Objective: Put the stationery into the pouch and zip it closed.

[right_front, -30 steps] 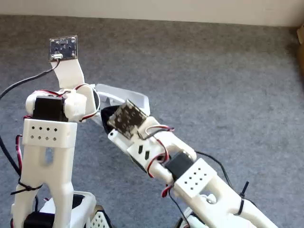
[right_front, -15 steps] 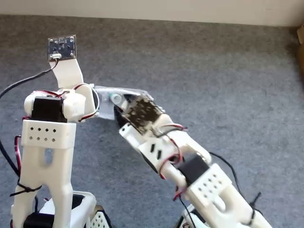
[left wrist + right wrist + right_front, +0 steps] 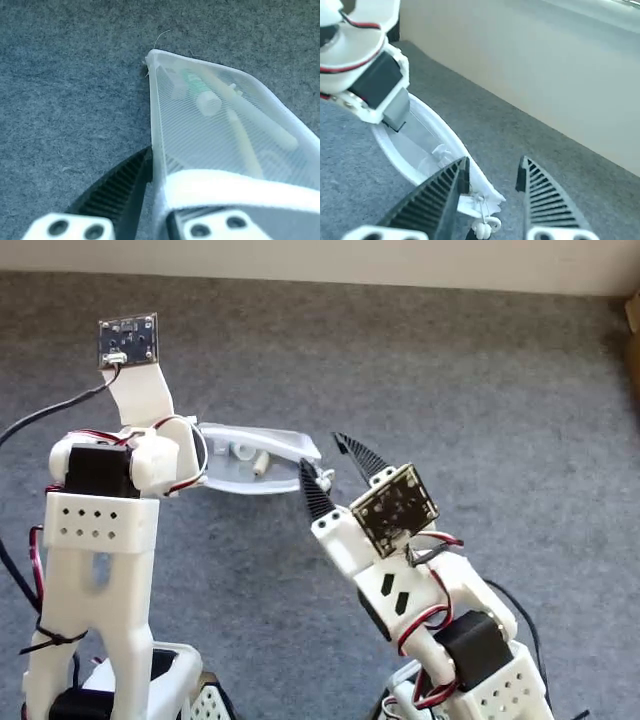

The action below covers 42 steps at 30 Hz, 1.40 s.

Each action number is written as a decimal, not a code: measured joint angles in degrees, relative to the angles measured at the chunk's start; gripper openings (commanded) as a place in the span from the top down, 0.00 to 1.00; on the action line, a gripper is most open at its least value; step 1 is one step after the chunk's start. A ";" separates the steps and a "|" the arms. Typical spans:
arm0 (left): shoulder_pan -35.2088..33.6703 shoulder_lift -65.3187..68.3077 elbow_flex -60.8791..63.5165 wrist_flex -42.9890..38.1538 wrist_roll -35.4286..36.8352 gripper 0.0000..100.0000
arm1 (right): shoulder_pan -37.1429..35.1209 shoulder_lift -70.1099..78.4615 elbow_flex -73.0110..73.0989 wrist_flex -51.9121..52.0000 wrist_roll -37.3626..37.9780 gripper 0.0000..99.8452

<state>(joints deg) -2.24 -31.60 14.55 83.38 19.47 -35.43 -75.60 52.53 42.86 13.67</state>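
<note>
Two arms: side by side over the grey carpet (image 3: 480,390).
Left gripper (image 3: 152,162): clamped on the pouch's left end.
Pouch (image 3: 255,455): clear mesh, mid-scene, running right from the left gripper.
Stationery (image 3: 240,130): pens and small items, inside the pouch.
Right gripper (image 3: 322,452): jaws partly open, holding nothing, at the pouch's right end by the zip pull (image 3: 482,227).

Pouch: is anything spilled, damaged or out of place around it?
Nothing stands out. The pouch is gripped at one end by the left hand, and the pens lie inside it; none has spilled on the carpet. The right hand is open, near the zip pull.
</note>
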 measured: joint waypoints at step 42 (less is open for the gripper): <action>0.00 -0.26 1.23 0.00 0.00 0.99 | 0.97 -0.53 27.60 -17.85 -9.41 0.66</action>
<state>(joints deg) -2.24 -31.87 15.78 83.38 19.47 -34.46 -76.13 80.13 25.01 4.26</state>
